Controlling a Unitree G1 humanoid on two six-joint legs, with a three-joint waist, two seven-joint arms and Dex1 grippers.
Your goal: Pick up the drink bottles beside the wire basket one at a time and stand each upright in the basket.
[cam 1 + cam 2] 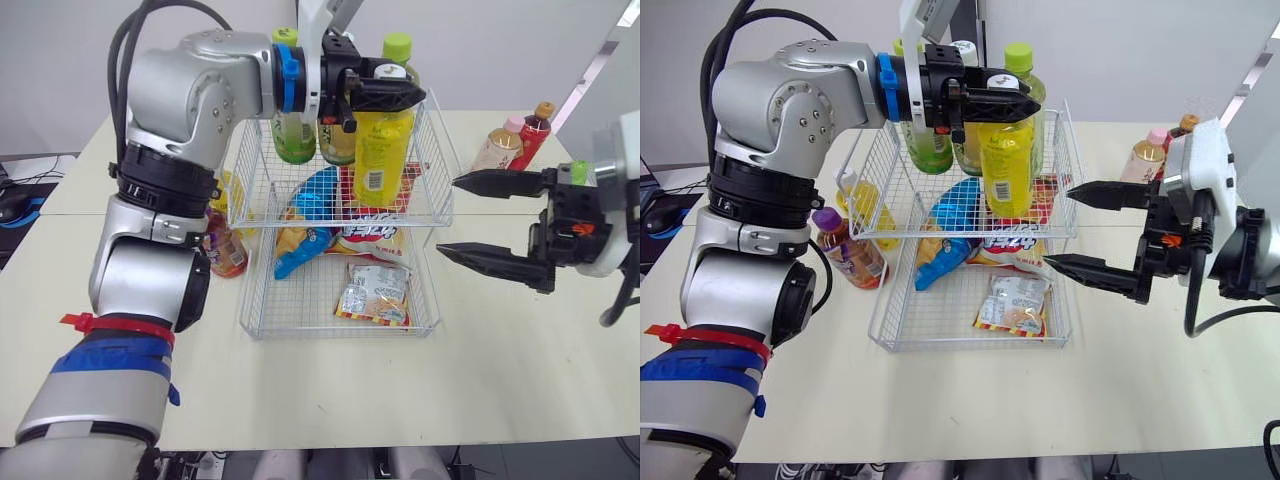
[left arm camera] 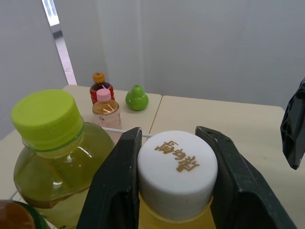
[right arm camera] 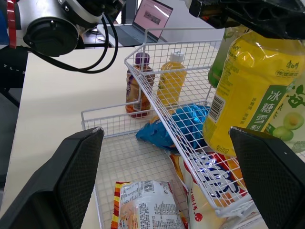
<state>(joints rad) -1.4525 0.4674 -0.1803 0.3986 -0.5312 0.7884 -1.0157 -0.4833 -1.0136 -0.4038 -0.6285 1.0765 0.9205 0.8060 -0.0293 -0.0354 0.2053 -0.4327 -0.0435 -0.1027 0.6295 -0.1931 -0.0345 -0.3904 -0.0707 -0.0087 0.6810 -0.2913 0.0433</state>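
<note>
The left arm, taped blue and red at the forearm, bends up and reaches across the wire basket [image 1: 434, 160]. Its left tool [image 1: 400, 92] is clamped on the white cap of a yellow drink bottle [image 1: 382, 160], which hangs upright inside the basket beside two green tea bottles [image 1: 293, 135]. The right tool [image 1: 448, 216] hovers just right of the basket, fingers wide apart. A purple-capped bottle [image 1: 845, 250] and an orange juice bottle [image 1: 862, 205] stand on the desk [image 1: 500, 350] left of the basket. Right of it stand a pink-capped bottle [image 1: 497, 145] and a red bottle [image 1: 533, 130]. Snack bags [image 1: 373, 292] lie in a lower basket [image 1: 340, 330] beneath.
</note>
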